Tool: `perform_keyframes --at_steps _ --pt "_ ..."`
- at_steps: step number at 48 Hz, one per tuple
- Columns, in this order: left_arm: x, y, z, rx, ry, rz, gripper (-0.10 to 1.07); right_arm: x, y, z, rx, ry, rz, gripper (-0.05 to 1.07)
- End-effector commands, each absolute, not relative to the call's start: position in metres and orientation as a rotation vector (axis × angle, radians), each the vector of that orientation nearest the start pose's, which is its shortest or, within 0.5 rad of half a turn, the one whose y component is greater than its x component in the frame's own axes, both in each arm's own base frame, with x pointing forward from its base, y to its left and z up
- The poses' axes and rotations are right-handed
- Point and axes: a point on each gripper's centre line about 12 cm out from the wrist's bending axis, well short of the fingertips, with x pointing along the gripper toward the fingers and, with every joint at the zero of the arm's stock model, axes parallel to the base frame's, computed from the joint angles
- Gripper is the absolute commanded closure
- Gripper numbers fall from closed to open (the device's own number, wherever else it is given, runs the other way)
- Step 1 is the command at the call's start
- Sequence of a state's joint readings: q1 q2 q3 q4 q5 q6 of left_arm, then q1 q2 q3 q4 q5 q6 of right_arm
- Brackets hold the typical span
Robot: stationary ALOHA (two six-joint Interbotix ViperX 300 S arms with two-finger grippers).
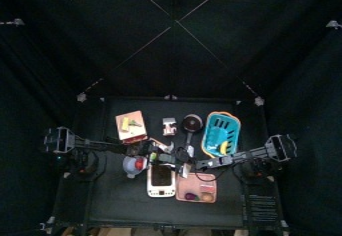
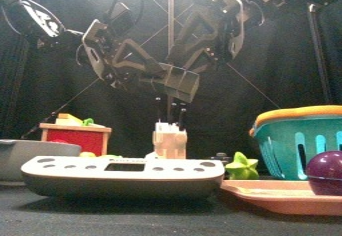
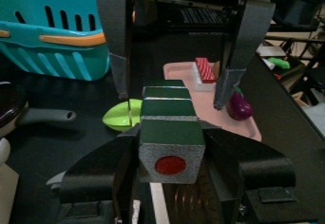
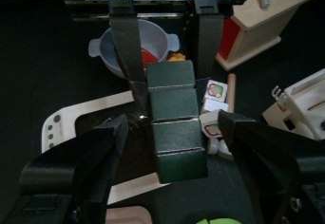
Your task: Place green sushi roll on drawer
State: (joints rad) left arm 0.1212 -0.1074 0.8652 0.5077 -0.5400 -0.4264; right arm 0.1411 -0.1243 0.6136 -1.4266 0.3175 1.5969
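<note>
Black curtains ring the desk (image 1: 107, 195). The drawer (image 1: 130, 126) sits at ten o'clock, well apart from the roll (image 3: 172, 133), which hangs mid-air at centre. The left gripper (image 3: 170, 157) looks to be grasping it, and the right gripper (image 4: 178, 142) straddles it, released. A slack grip here would drop it among the clutter. Only the left wrist view shows its red end.

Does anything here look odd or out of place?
Yes. Both grippers meet in mid-air above the table: the left gripper and right gripper each have jaws around the same green block, as if handing it over.
</note>
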Motion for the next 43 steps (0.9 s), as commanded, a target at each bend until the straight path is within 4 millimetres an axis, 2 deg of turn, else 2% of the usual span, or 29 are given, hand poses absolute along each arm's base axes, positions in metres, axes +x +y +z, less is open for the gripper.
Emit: perform_keyframes --at_steps 1,11,21,35,43 --pt "0.354 0.017 0.204 -0.041 0.244 -0.115 0.28 0.387 0.017 0.252 0.060 0.458 -0.216 -0.02" --pt "0.327 0.027 0.209 -0.056 0.272 -0.046 0.28 0.383 0.016 0.257 0.059 0.446 -0.229 -0.02" --pt "0.283 0.037 0.213 -0.066 0.274 0.033 0.28 0.379 0.012 0.255 0.052 0.451 -0.260 -0.02" --pt "0.227 0.055 0.209 -0.047 0.257 0.173 0.28 0.378 0.012 0.249 0.056 0.467 -0.263 -0.02" --pt "0.212 0.072 0.201 -0.040 0.253 0.276 0.28 0.379 0.011 0.246 0.056 0.476 -0.267 -0.02"
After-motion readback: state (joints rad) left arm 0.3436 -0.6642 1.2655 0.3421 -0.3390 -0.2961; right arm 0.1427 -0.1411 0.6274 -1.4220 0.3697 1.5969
